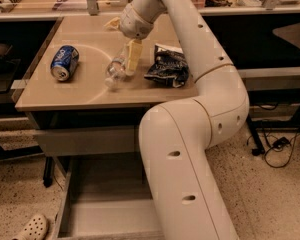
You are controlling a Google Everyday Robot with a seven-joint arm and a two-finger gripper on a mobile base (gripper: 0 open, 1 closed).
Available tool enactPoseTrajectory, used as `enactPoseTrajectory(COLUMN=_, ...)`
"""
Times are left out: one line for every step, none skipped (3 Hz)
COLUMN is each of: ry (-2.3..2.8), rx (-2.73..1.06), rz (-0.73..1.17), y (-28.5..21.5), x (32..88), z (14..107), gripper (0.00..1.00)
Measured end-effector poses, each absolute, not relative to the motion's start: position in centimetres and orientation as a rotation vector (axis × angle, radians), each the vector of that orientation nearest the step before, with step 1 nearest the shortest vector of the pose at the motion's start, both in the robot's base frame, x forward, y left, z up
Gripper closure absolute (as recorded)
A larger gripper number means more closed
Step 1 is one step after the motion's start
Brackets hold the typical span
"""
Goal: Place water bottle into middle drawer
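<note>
The water bottle (115, 72), small, clear and crinkly, lies on its side on the tan table (85, 91), near the middle. My gripper (129, 59) reaches down from the far side and sits right against the bottle's upper right end, low over the tabletop. The middle drawer (102, 204), a grey tray with low side walls, stands pulled open under the table's front edge. My own white arm covers its right part.
A blue soda can (64, 62) lies on its side at the left of the table. A dark crumpled snack bag (167, 66) lies just right of the gripper. A flat grey drawer front (85, 139) sits under the tabletop. A white shoe (32, 228) lies on the floor at lower left.
</note>
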State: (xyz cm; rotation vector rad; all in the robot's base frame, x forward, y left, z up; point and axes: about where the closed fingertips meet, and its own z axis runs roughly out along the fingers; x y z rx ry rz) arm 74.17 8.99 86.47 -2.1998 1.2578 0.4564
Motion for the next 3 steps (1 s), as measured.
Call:
enactPoseTrajectory(ry=1.266, rx=-2.226, rz=0.461, y=9.4, x=74.2, z=85.4, gripper=0.0)
enactPoseTrajectory(ry=1.277, rx=-2.242, rz=0.465, y=9.2, x=74.3, z=84.6, gripper=0.0)
enactPoseTrajectory(ry=1.287, rx=-2.251, rz=0.468, y=8.6, x=74.2, z=84.2, gripper=0.0)
